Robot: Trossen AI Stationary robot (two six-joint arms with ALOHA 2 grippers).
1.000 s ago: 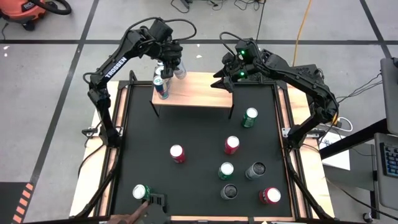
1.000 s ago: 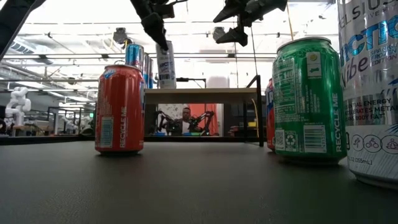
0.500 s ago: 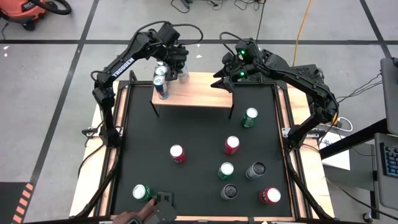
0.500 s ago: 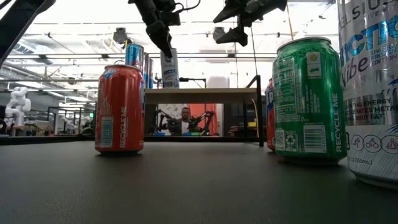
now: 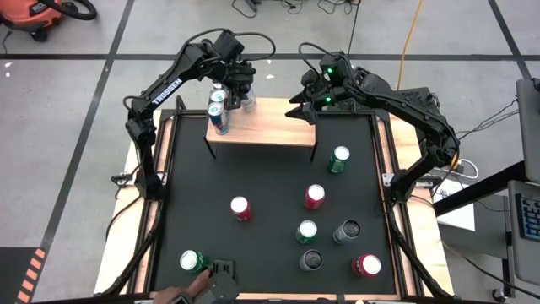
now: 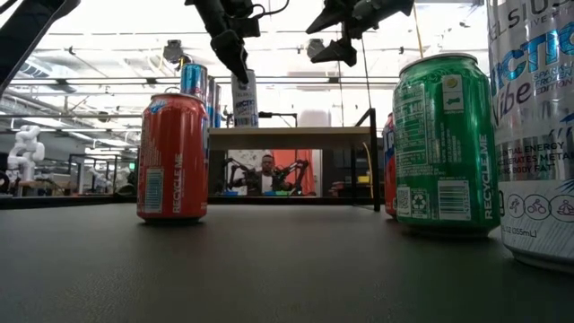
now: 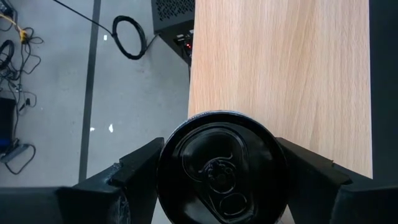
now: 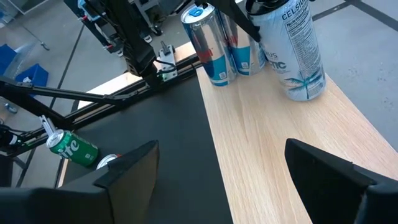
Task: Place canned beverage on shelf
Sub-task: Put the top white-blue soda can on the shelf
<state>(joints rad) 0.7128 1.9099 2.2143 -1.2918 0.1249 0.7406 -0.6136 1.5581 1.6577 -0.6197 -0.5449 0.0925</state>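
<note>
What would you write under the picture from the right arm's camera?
Right gripper hangs open over the shelf, where cans stand.

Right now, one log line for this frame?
left gripper: around tall white Celsius can, standing on light-wood shelf | three blue-silver cans beside it | right gripper: open, empty, over shelf's other end

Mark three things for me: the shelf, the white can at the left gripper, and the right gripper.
shelf (image 5: 270,127): high view, bare wood of the board.
white can (image 8: 295,46): right wrist view, printed side.
left gripper (image 7: 217,171): left wrist view, midway between fingertips, around the can's top.
right gripper (image 8: 221,168): right wrist view, midway between fingertips.
</note>
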